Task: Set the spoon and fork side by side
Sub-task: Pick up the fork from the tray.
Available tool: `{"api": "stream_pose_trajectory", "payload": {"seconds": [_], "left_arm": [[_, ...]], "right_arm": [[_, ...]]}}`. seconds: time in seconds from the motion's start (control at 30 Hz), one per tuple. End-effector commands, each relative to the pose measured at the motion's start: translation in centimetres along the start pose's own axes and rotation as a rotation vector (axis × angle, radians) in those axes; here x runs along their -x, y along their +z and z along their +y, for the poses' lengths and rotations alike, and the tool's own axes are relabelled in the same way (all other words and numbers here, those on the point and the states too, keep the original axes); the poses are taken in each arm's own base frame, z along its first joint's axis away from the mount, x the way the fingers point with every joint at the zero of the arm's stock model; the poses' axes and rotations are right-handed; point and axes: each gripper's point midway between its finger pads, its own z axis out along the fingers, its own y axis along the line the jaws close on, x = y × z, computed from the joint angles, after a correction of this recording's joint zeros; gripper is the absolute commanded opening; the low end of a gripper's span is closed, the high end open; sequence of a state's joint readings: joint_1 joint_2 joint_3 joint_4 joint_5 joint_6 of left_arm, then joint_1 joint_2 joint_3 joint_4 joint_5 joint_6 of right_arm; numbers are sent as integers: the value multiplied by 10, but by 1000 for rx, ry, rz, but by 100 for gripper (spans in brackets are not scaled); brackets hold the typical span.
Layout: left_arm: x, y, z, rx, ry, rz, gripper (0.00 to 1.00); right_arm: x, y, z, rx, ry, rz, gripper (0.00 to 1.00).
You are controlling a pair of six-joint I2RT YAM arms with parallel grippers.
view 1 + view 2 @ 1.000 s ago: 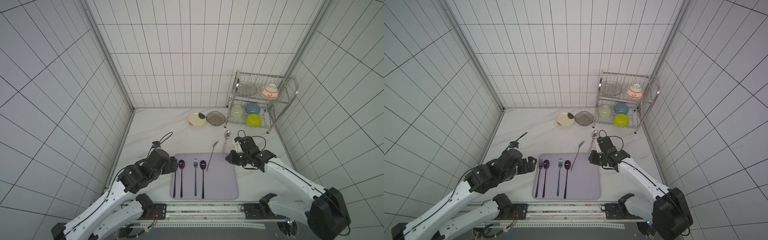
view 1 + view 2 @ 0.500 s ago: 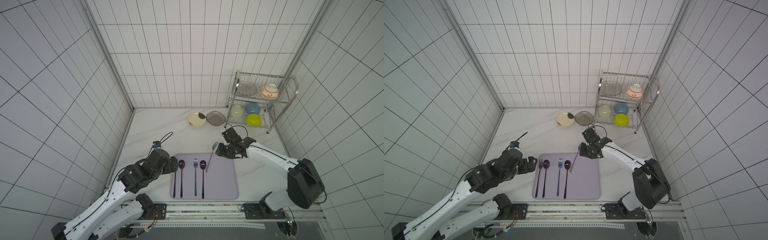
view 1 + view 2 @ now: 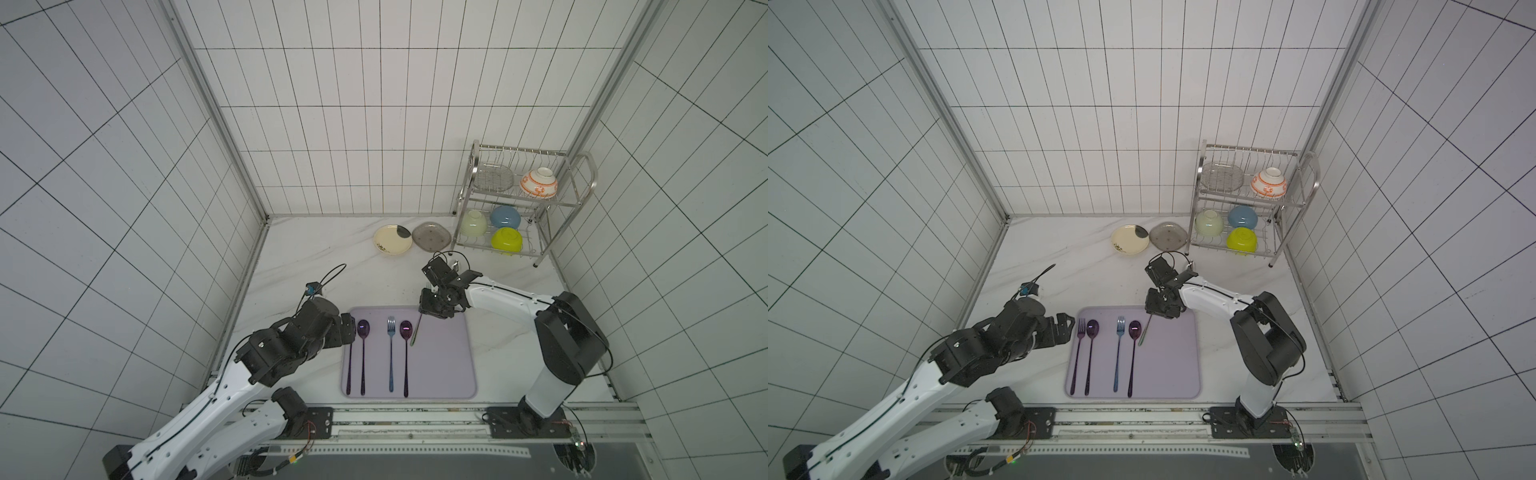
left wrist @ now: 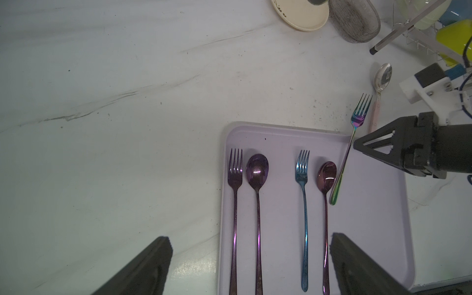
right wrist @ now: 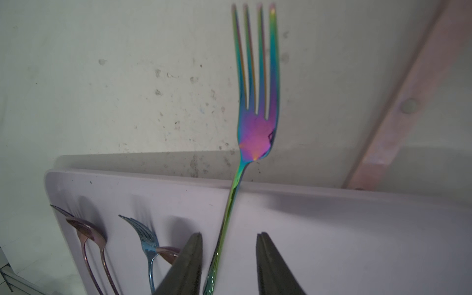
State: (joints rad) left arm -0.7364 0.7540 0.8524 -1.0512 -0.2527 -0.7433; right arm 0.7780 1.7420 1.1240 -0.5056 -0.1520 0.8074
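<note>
iridescent fork (image 5: 255, 132) is seen lying slantwise across the far rim of the lilac tray (image 5: 357, 229), with its tines out over the marble counter (image 5: 102, 76) and its handle end resting on the tray just beside the bowl of a purple spoon (image 4: 327, 176). the right gripper (image 5: 229, 237) is set astride the handle with its fingers (image 5: 189, 260) parted, one close against the metal and the other clear of it, so nothing is clamped yet. the left gripper (image 4: 249, 237) is held spread wide and empty at the tray's other side, well apart from the fork. a silver spoon (image 4: 382, 76) with a pale pink handle is left on the counter beyond the tray, just beside the fork's tines. the fork is judged to be light, stiff and thin, with a polished finish that is likely to slip or swivel between flat pads. hold is best taken across the narrow handle near its balance point, where the span over the rim seems to leave a little room underneath. a grip taken too near the handle's end is expected to let the tines droop, and the purple spoon could be nudged as the fork is swung straight.
</note>
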Motion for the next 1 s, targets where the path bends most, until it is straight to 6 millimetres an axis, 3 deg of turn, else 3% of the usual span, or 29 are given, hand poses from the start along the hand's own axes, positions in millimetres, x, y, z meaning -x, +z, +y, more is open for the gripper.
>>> {"api": "stream_pose_trajectory", "payload": {"seconds": [0.0, 0.97], "left_arm": [[1, 2, -1, -3, 4, -8, 98], [2, 2, 1, 10, 0, -10, 98]], "right_arm": [[0, 5, 2, -27, 21, 6, 37], [5, 23, -15, -133, 47, 14, 22]]}}
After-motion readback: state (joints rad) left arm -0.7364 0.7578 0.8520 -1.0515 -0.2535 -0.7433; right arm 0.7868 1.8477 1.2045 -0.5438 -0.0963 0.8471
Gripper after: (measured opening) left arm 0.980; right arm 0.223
